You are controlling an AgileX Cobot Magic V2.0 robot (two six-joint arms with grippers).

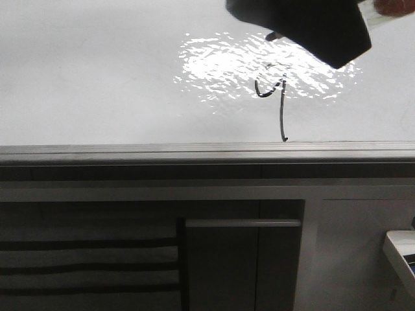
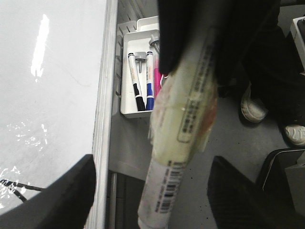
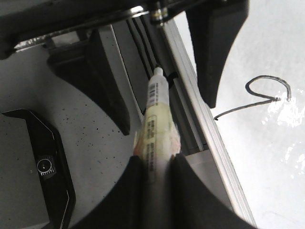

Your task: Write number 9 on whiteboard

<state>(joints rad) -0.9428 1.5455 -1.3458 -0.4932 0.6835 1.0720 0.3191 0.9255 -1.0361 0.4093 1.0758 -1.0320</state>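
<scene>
Number 9 [image 1: 275, 97] sits on whiteboard [image 1: 97, 78], loop in lower middle of glare patch [image 1: 227, 65], tail reaching down to grey edge strip [image 1: 130, 152]. Right end effector [image 3: 152, 164] clamped narrow on marker [image 3: 155, 124], tip off board, beyond edge strip. Left end effector [image 2: 152, 191] spread wide, marker [image 2: 183, 124] passing between its fingers, none touching it. Pen tray [image 2: 138, 71] with spare markers just beside board edge.
</scene>
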